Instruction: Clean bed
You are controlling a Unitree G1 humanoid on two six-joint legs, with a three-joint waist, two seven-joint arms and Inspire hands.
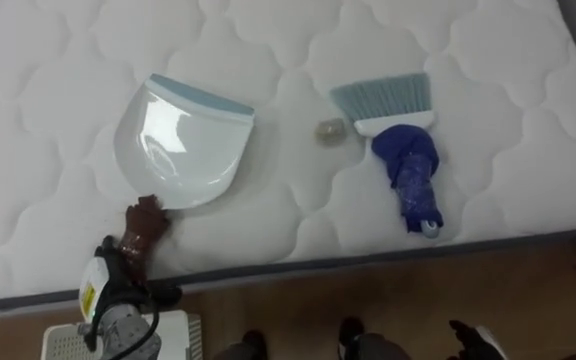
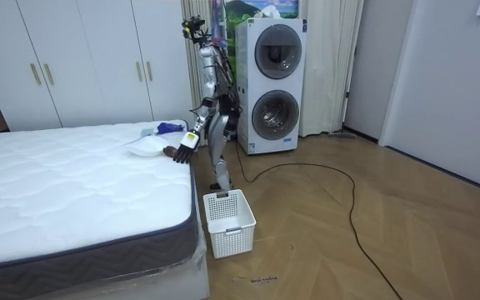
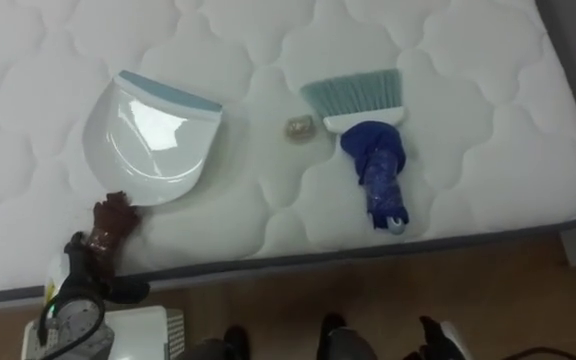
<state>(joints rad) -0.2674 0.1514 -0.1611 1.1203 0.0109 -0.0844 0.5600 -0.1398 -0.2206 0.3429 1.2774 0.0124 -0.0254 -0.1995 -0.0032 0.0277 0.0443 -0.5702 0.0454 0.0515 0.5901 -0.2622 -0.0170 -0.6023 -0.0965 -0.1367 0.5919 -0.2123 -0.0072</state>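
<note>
Left hand [image 1: 146, 222] touches the dustpan [image 1: 183, 140] at its brown-wrapped handle; I cannot tell its grip. Scrap [image 1: 329, 130] and brush [image 1: 405, 160] lie right of the dustpan. Room view: the robot stands at the mattress [image 2: 57, 183] edge, reaching to the dustpan. Right eye view: the same; best to secure the handle before lifting.

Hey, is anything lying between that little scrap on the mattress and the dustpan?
Nothing visible. The scrap lies on bare mattress, with the dustpan on its left and the brush on its right. The left robot hand is at the dustpan's near end.
</note>
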